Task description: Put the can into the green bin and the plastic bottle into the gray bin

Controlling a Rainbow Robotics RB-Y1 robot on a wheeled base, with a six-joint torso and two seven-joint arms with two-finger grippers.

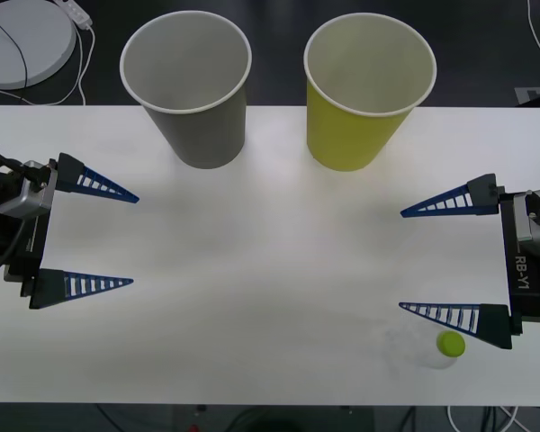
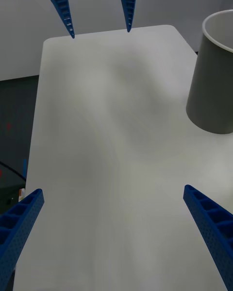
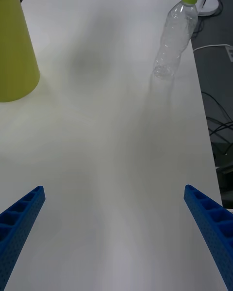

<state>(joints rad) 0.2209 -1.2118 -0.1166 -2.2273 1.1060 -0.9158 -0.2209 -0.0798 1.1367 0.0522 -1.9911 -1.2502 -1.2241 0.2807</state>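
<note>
Two large paper cups stand at the far side of the table [image 1: 270, 297] — one gray bin [image 1: 191, 85] and one green bin [image 1: 364, 90], each a tapered cup with a white rolled rim. There is one plastic bottle [image 1: 443, 353], clear and ribbed, upright near the table's front edge, and it carries one lime-green screw cap [image 1: 449, 343]. Two grippers are counted — the left gripper [image 1: 130, 238] and the right gripper [image 1: 403, 261] — with two blue ribbed fingers apiece, four fingers in all, each pair spread wide apart. One white table holds all of it. One round white disc [image 1: 22, 40] lies on the floor beyond the table's far left corner.
</note>
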